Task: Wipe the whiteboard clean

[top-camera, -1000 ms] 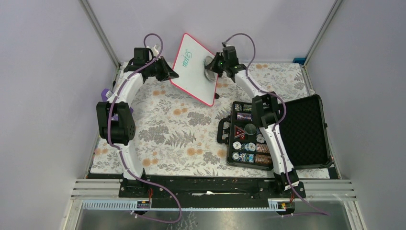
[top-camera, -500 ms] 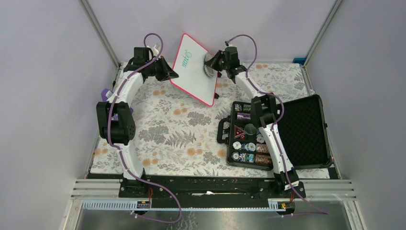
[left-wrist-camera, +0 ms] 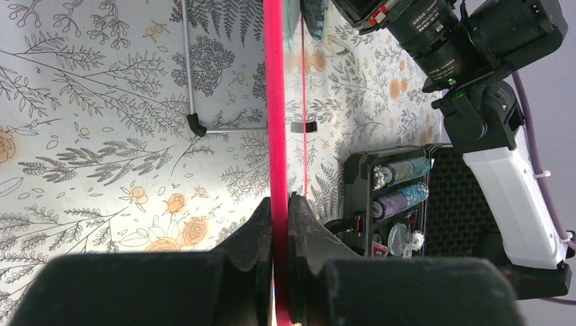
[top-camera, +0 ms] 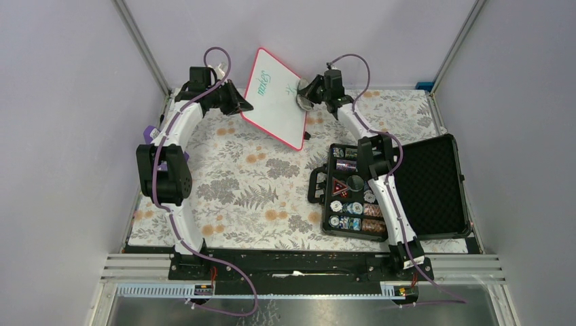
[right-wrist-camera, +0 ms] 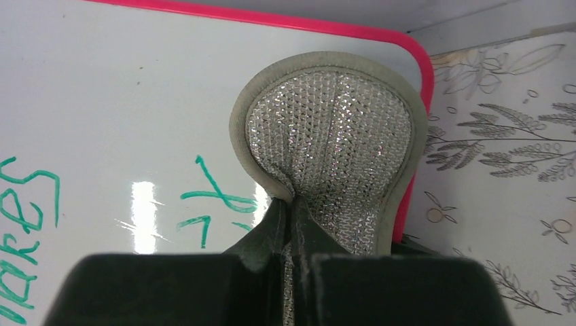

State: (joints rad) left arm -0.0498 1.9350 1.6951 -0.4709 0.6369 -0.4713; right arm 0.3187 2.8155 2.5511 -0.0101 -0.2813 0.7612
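Note:
The whiteboard [top-camera: 277,100] has a pink rim and stands tilted at the back of the table, with green handwriting near its top. My left gripper [top-camera: 239,106] is shut on its left rim, seen edge-on in the left wrist view [left-wrist-camera: 276,102]. My right gripper [top-camera: 314,92] is shut on a round grey sponge pad [top-camera: 303,93] with a silver mesh face [right-wrist-camera: 333,156]. The pad sits against the board's right edge, beside green marks [right-wrist-camera: 210,204] on the board [right-wrist-camera: 122,88].
An open black case [top-camera: 394,185] of poker chips lies at the right, under my right arm. The floral mat [top-camera: 258,190] covers the table. The cell's walls and corner posts stand close behind the board.
My right gripper has carried the pad to the right along the board's right edge. The green marks that it covered now show. The left gripper and the board have stayed put.

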